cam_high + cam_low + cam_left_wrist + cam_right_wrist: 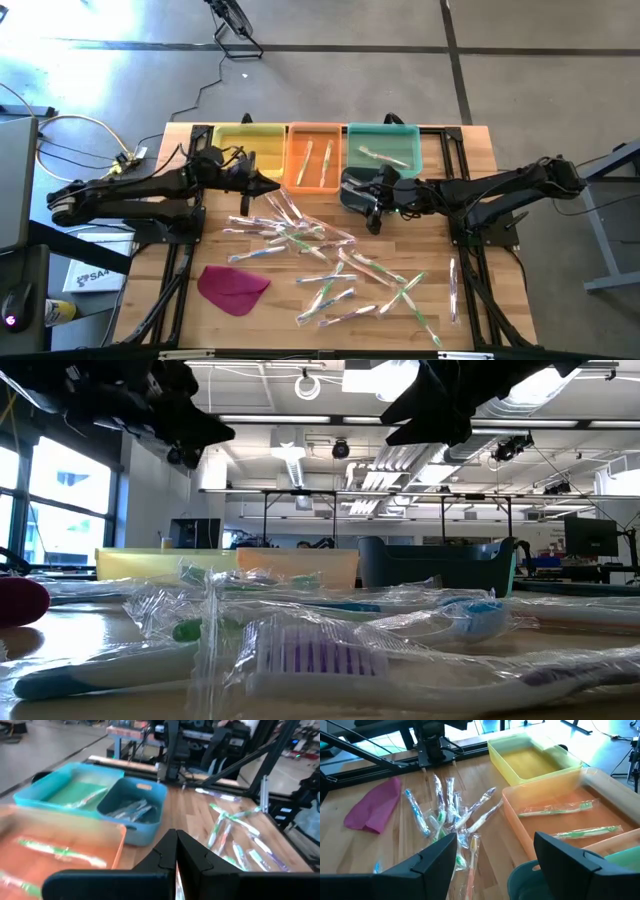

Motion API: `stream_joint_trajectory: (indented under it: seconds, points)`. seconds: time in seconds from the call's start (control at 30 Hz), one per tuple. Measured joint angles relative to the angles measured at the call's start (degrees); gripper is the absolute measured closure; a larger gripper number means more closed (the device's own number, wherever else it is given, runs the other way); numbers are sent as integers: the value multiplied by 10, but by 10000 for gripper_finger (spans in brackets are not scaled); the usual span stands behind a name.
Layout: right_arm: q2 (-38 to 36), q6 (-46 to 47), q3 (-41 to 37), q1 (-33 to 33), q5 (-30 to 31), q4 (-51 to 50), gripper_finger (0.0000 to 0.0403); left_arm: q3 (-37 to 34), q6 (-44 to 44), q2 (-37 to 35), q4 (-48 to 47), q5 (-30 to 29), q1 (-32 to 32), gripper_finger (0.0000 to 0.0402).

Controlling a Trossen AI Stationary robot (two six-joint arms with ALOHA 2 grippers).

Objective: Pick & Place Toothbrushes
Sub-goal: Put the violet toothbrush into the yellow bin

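Both empty: right gripper (492,857) wide, left gripper (176,854) closed

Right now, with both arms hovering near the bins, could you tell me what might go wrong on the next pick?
1. The toothbrushes lie crossed in a pile in glossy wrappers; the open right gripper may lift two at once or slip.
2. The small dark bin sits just under the right gripper; a descent could hit its rim.
3. The shut left gripper, beside the orange bin, could get in the right arm's way if both head for the pile.
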Motion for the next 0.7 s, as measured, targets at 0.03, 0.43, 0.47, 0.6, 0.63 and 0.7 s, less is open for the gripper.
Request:
stream_joint_trajectory:
  seconds: [0.03,0.43,0.47,0.6,0.63,0.7]
  points:
    - [0,0,0,0,0,0,144,0,1,-9,-15,-13,-5,398]
    - [0,-4,0,0,0,0,144,0,-3,-53,-113,-62,-73,398]
    - [0,-4,0,0,0,0,144,0,-8,-53,-117,-62,-81,398]
    - [0,-4,0,0,0,0,144,0,-27,-53,-131,-70,-111,398]
    - [0,-5,0,0,0,0,144,0,-29,-53,-135,-78,-119,398]
    - [0,-4,0,0,0,0,144,0,-29,-52,-139,-92,-135,398]
